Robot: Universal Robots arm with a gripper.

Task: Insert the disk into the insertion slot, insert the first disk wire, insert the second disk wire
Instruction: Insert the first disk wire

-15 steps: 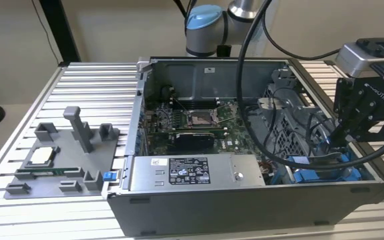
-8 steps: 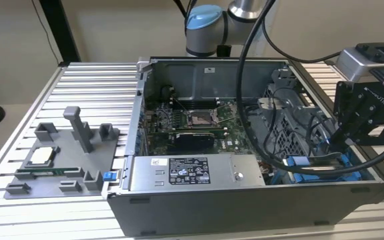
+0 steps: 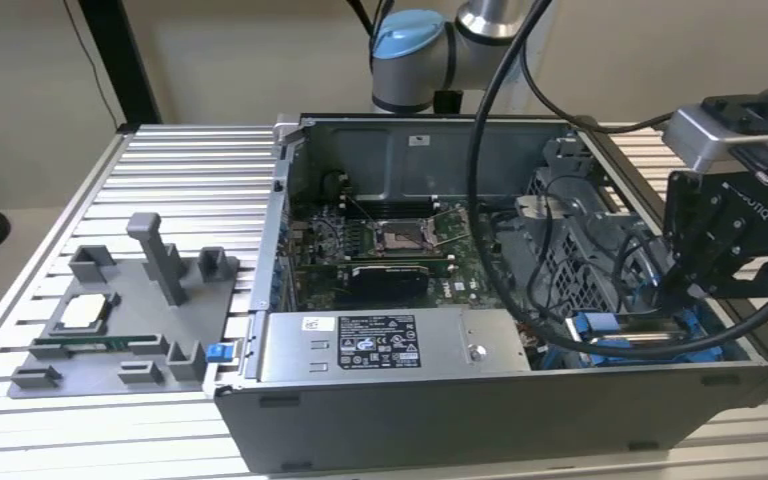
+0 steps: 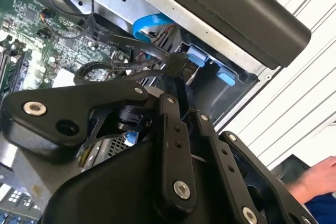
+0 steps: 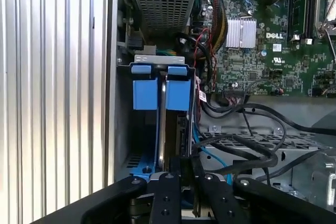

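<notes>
End effector (image 5: pixel 182 176) holds connector (image 4: pixel 177 65) (ribbed metal table (image 3: pixel 184 165) beneath).

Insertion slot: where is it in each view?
Exterior view: insertion slot in the case corner at the exterior view's right, under the gripper.
First wrist view: insertion slot against the case's side wall, just past the gripper.
Second wrist view: insertion slot beside the case rim, past the gripper, shut on a black wire plug.
Shared landmark: green motherboard.

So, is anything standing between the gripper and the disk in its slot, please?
Nothing visible does. The gripper, shut on a black connector, sits at the edge of the disk in the insertion slot; loose black cables lie beside, not across.
</notes>
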